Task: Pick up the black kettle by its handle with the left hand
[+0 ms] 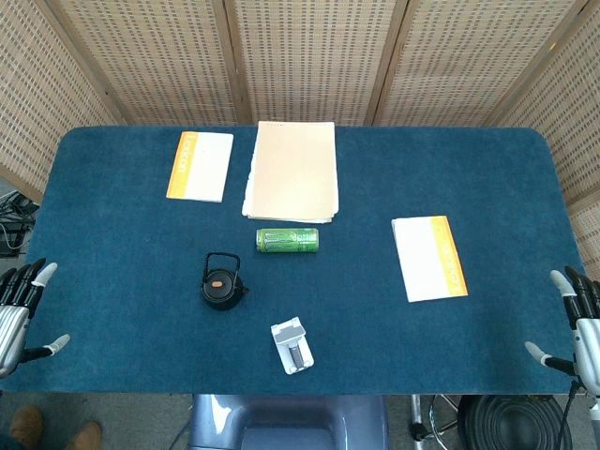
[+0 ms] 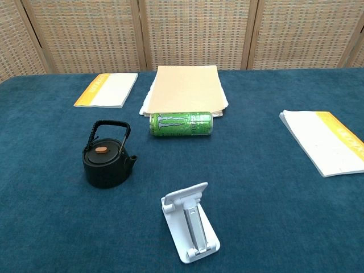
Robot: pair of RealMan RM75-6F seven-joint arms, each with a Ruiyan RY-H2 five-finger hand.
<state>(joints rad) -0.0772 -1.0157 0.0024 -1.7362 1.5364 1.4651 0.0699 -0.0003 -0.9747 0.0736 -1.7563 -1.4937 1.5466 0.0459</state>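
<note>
The black kettle (image 1: 223,285) (image 2: 108,161) stands upright on the blue table, left of centre, with its arched handle (image 2: 110,128) raised and a small spout pointing right. My left hand (image 1: 19,311) hovers at the table's left edge, fingers spread and empty, far to the left of the kettle. My right hand (image 1: 577,323) is at the right edge, also spread and empty. The chest view shows neither hand.
A green drink can (image 1: 288,240) lies on its side behind the kettle. A white phone stand (image 1: 292,346) sits near the front edge. A tan paper stack (image 1: 292,169) and two orange-and-white booklets (image 1: 200,166) (image 1: 428,257) lie on the blue table (image 1: 112,244).
</note>
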